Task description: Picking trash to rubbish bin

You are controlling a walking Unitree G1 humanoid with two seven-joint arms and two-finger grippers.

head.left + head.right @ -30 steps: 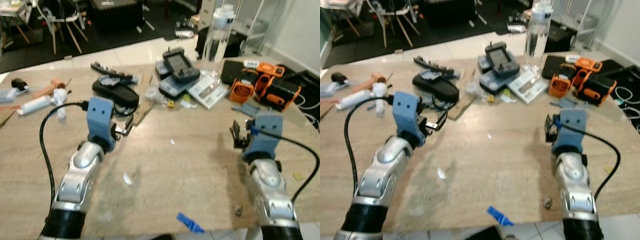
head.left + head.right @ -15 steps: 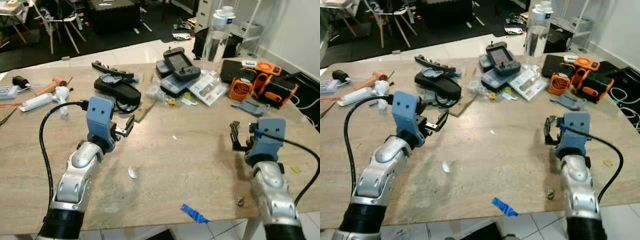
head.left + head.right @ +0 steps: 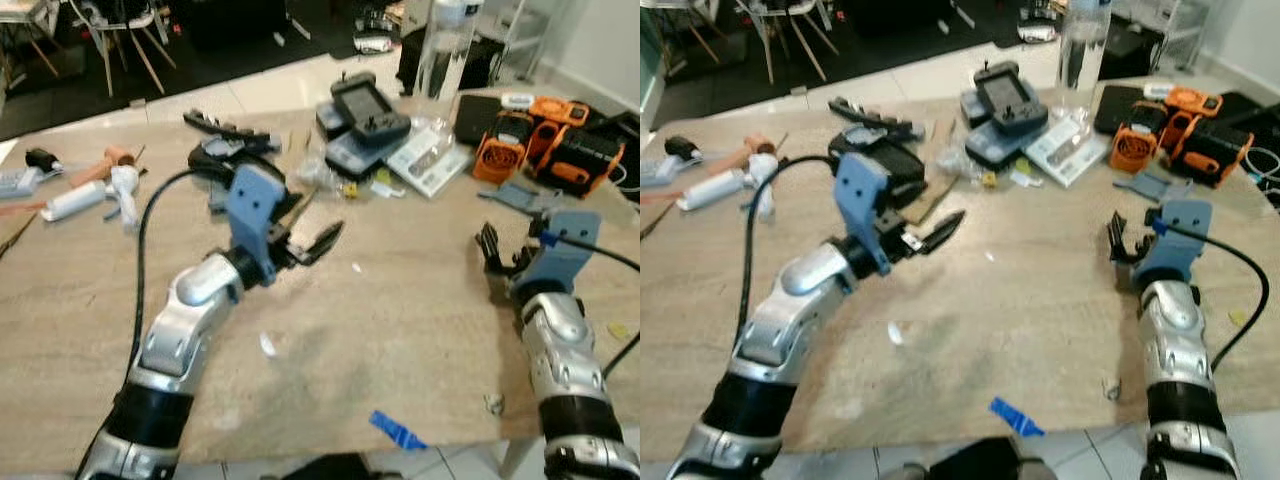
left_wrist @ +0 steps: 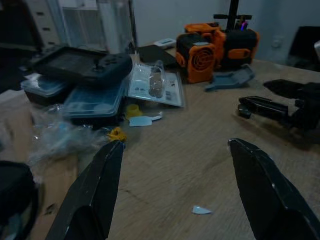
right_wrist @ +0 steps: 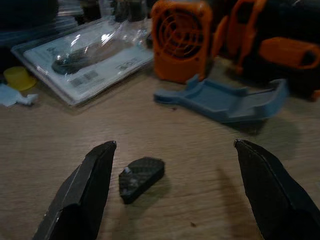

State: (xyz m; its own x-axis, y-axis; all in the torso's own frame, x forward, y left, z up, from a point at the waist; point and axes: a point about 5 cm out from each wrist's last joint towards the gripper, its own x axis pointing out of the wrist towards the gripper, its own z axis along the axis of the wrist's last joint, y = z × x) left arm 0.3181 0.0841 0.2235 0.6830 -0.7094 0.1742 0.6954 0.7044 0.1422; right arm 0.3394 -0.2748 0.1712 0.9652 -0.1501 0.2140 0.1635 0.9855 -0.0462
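Over the wooden table (image 3: pixel 400 330), left gripper (image 3: pixel 312 243), fingers spread and empty, is reaching toward a small white scrap (image 3: pixel 356 267) just beyond its tips. Right gripper (image 3: pixel 490 255), likewise spread, is hovering near a small dark scrap. Judged step: approach; next, descending and pinching the scrap.

We can't read any text here. The clear blister pack (image 5: pixel 85 52) on the table (image 5: pixel 200 165) carries barcode-style labels, but they're too blurred to make out. We see no legible brand on the orange fan unit (image 5: pixel 181 37) either.
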